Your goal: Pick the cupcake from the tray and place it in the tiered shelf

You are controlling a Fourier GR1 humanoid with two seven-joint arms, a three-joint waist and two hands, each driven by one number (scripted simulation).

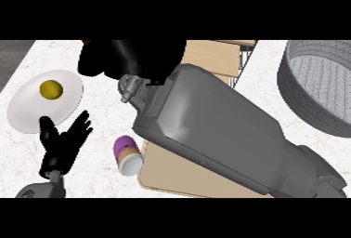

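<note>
The right hand (130, 58) hangs over the tiered shelf (218, 56) — whether its fingers grip the cupcake, I cannot tell; the cupcake is hidden. The left hand (63, 142) rests open, a purple can (127, 154) just right of its fingers.

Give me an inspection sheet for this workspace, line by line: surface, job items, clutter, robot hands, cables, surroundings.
Surface: white marbled counter; a darker strip shows at the upper left corner.
Job items: wooden tray mostly hidden under the right forearm; tiered shelf at top, partly hidden; cupcake not visible.
Clutter: white plate holding a small yellow item; purple and white can lying on its side beside the tray; grey round basket at right.
Robot hands: left robot hand open, fingers up, at lower left; right robot hand near the shelf, what it holds cannot be told.
Cables: nothing seen.
Surroundings: nothing seen.
</note>
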